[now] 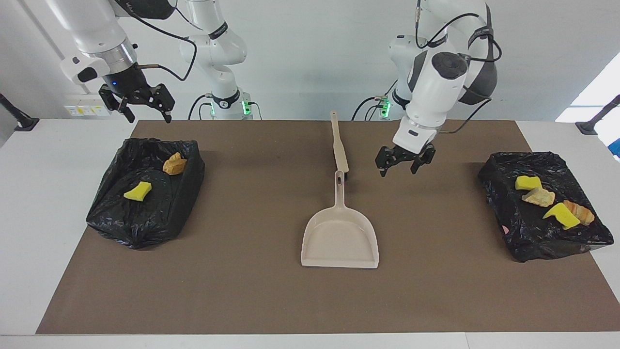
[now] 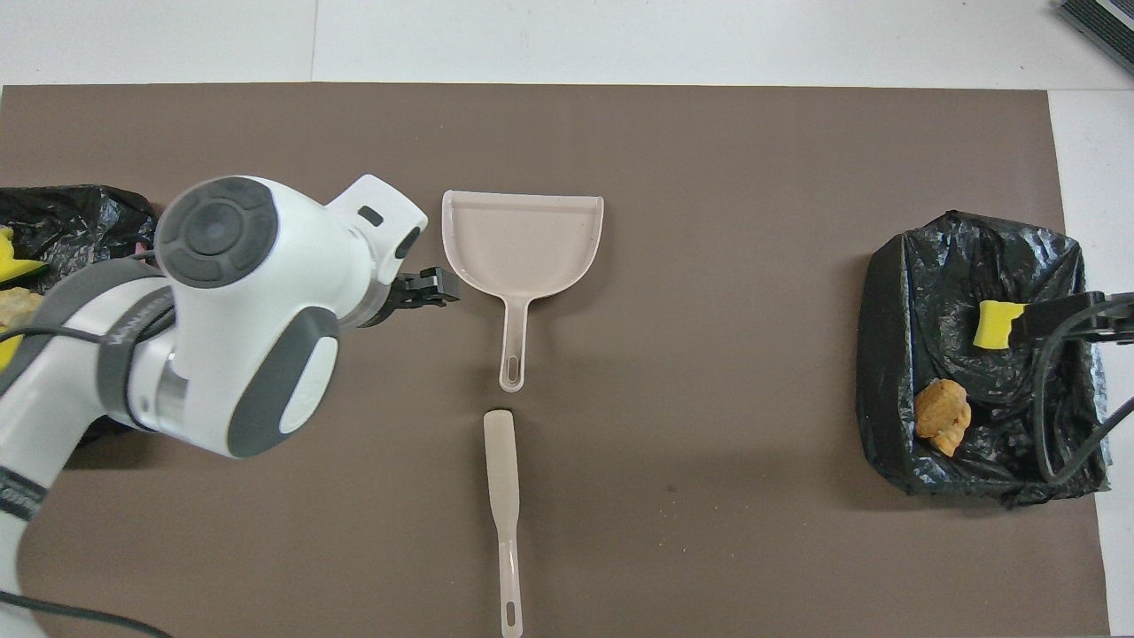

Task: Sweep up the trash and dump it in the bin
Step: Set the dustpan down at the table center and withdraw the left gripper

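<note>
Worktop (image 1: 29, 218), white, carrying a brown mat (image 1: 252, 291). Landmark: beige dustpan (image 1: 340, 240), flat on the mat at mid-table, mouth pointing away from the robots, handle pointing toward them, pan empty. Beige scraper (image 1: 338, 148): flat on the mat, in line with the dustpan's handle and nearer to the robots than it, a small gap between the two. Black-lined bin, right arm's end (image 1: 145, 194): well apart from the dustpan; contains one yellow foam chunk (image 1: 138, 191) and one tan lump (image 1: 175, 164). Black-lined bin, left arm's end (image 1: 542, 208): well apart from the dustpan; contains the rest of the trash on view, namely two yellow chunks (image 1: 528, 182), (image 1: 560, 215), one pale tan lump (image 1: 538, 197) and one orange-brown lump (image 1: 579, 212), clustered close together. None of the trash lies on the mat or in the dustpan. Left end effector (image 1: 405, 162): up in the air over bare mat beside the dustpan's handle, toward the left arm's end; fingers spread apart, holding nothing. Right end effector (image 1: 143, 104): raised above the edge of the bin at the right arm's end, fingers spread apart, holding nothing; this arm waits.
</note>
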